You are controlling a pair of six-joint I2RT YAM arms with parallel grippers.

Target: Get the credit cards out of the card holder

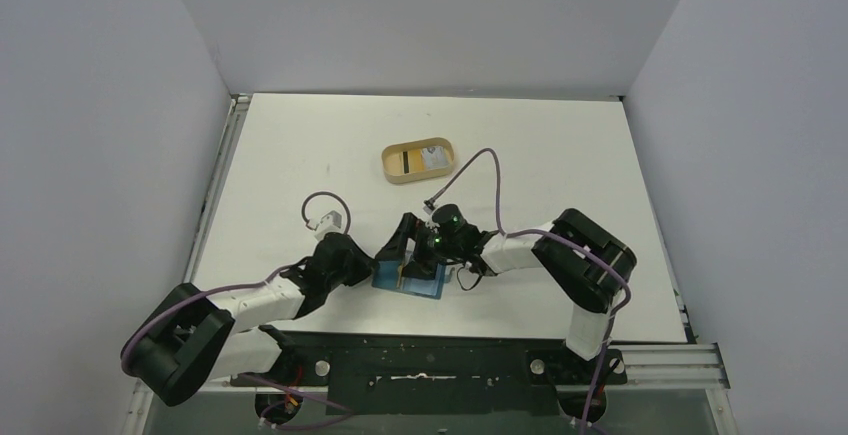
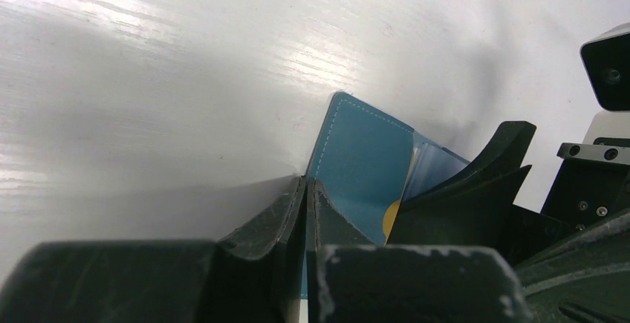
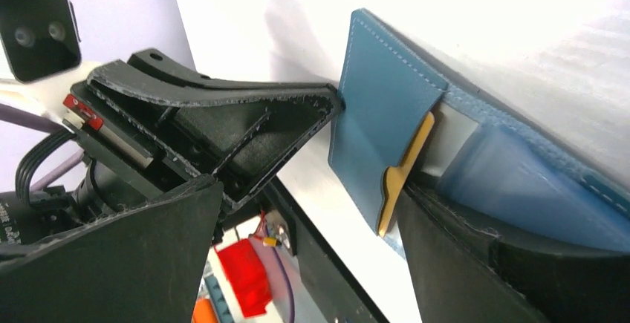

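The teal card holder (image 1: 410, 277) lies flat near the front edge of the table. My left gripper (image 2: 306, 182) is shut on the edge of its teal flap (image 2: 364, 160). My right gripper (image 3: 297, 249) is open and straddles that flap (image 3: 379, 122). One of its fingers (image 3: 475, 271) rests inside against the light blue pockets (image 3: 520, 189), the other stays outside. A pale credit card edge (image 3: 453, 134) shows behind the flap. A yellow strip (image 3: 405, 167) lines the pocket mouth; I cannot tell whether it is a card.
A tan oval tray (image 1: 392, 167) sits farther back at mid-table with something pale and dark-striped in it. The black frame rail (image 1: 450, 355) runs just in front of the holder. Grey walls close in the table on both sides and at the back.
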